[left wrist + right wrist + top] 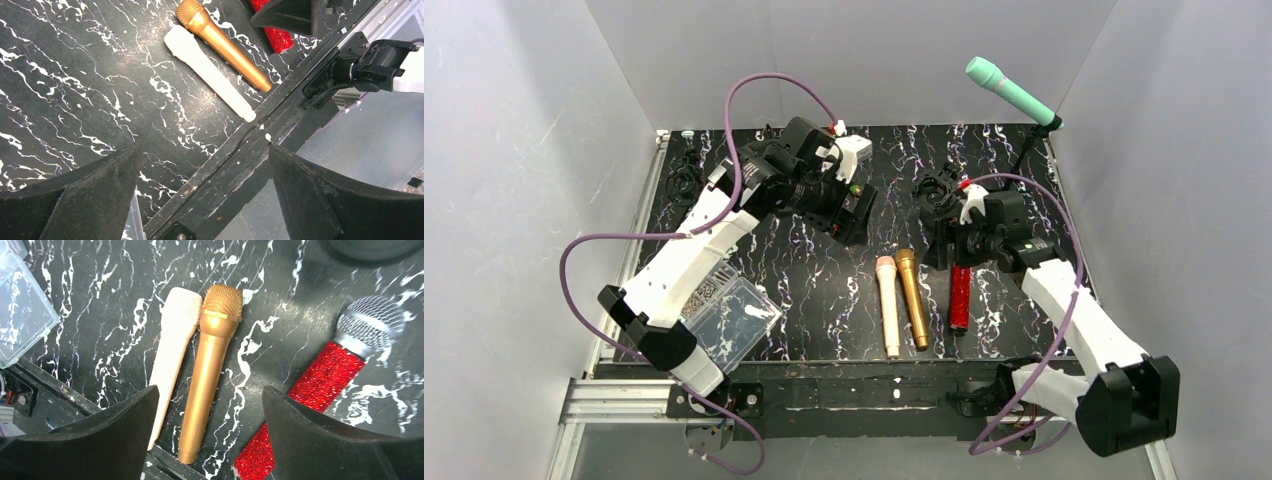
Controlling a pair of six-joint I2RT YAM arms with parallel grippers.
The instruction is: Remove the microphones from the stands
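On the black marbled table, 3 loose microphones lay side by side near the front edge. They were a cream microphone, a gold microphone close beside it, and, a little apart to the right, a red glitter microphone with a silver mesh head. A clear plastic box sat at the front left, just beside the left arm's lower link. The teal microphone sat in the stand at the far right corner, tilted with its head up and to the left, well apart from both arms. The right gripper hung over the head end of the red glitter microphone, which it hid in the overhead view. Its jaws were spread wide and gripped nothing, and from its wrist camera the gold handle showed in the gap, lying on the table below. The left gripper hovered over the middle of the table with its jaws just as wide apart and nothing between them.
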